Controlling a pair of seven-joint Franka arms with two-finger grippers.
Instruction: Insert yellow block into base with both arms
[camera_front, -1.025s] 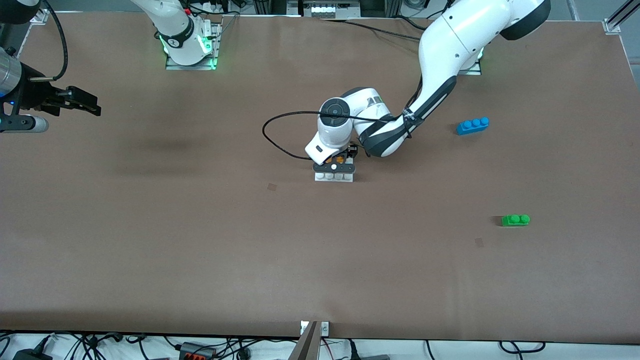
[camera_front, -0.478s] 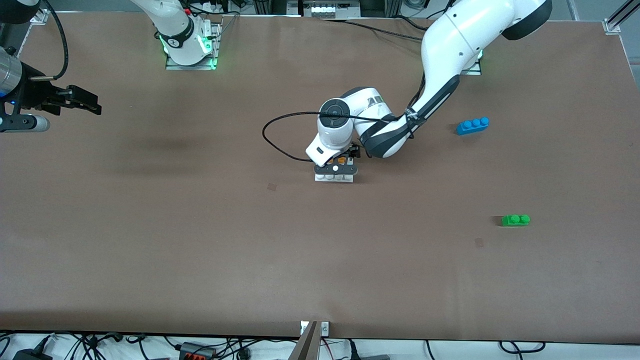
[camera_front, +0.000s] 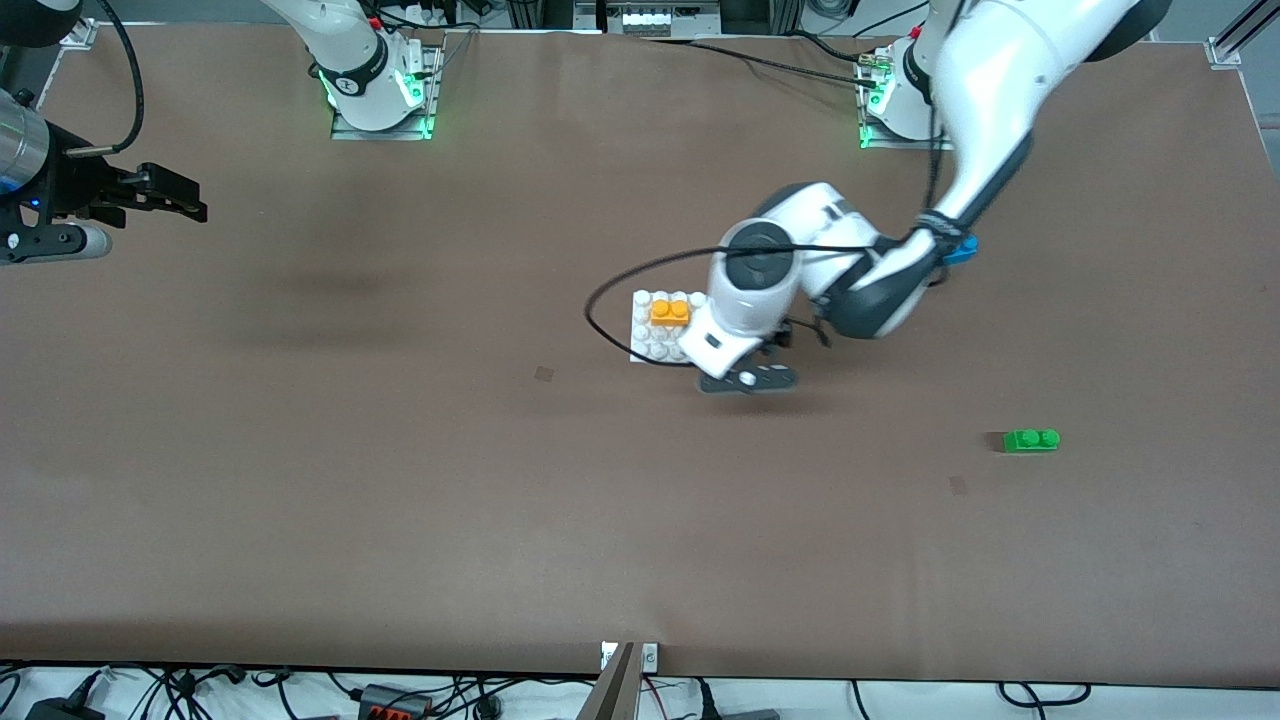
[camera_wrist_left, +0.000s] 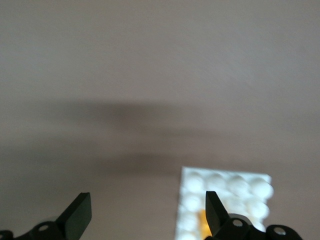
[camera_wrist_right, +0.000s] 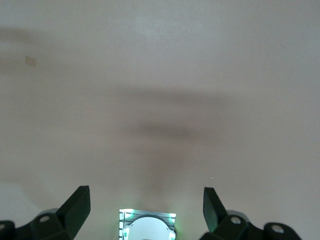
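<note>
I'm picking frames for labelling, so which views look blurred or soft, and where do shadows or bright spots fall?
Front view: sharp except for the moving left arm, and evenly lit; the left gripper casts a soft shadow on the brown table. Left wrist view: soft; the white studded plastic base is overexposed, and the yellow plastic block is only a sliver. Right wrist view: hazy table with smeared shadow bands.

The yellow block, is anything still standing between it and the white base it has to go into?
Nothing visible does. The yellow block already sits on the studs of the base. The left gripper hangs open over bare table beside the base, and the right gripper waits open at the right arm's end.
</note>
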